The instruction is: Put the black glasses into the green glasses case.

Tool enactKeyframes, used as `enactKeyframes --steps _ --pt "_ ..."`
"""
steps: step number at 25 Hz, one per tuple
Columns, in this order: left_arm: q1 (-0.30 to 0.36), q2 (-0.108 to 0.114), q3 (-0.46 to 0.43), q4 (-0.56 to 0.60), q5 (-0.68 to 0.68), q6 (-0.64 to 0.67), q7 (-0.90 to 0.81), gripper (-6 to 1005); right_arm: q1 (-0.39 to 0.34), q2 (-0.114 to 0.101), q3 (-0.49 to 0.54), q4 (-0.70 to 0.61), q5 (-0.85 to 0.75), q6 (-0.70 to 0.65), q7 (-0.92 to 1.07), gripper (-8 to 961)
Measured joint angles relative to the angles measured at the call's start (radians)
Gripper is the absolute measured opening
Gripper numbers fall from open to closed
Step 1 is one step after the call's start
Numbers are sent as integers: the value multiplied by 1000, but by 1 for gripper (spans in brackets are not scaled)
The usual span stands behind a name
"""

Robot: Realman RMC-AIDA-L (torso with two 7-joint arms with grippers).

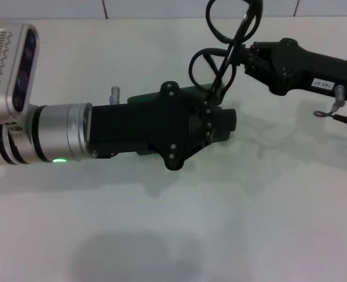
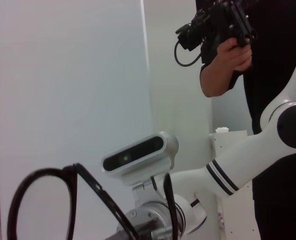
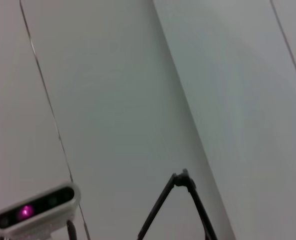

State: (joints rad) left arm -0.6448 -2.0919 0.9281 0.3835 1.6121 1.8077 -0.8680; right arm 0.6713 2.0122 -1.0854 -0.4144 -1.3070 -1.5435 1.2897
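The left arm reaches in from the left edge of the head view, lying nearly level across the white counter (image 1: pixel 173 235), its silver wrist and black hand stretched toward the middle. The left claw (image 1: pixel 223 120) sits directly over the green glasses case (image 1: pixel 147 97), covering most of it, so only a dark green edge shows behind the black housing; whether the case lid is up or down cannot be told. This claw is closed. The right arm comes in from the upper right, angled toward the centre, and the right claw (image 1: pixel 251 59) is closed on the black glasses (image 1: pixel 220 35), holding them above the far end of the case with the rims and curved temple arms looping up and out past its tip. In the left wrist view the black glasses (image 2: pixel 42 200) appear close by with one round rim and a folded temple, with the right arm's white forearm (image 2: pixel 238 170) and its camera behind them.
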Motion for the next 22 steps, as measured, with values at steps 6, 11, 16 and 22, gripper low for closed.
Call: enactKeyframes --steps 6,11,16,22 --pt "10 3 0 0 3 -20 1 19 -4 -5 22 -1 2 -29 22 43" --pt "6 0 11 -4 5 -36 1 19 -4 -2 22 0 2 -40 27 44" --pt "-5 -1 28 -13 -1 -40 1 20 3 1 22 0 3 -48 31 44" --pt "-13 -5 29 -14 -3 -54 1 20 10 5 14 1 3 -57 36 44"
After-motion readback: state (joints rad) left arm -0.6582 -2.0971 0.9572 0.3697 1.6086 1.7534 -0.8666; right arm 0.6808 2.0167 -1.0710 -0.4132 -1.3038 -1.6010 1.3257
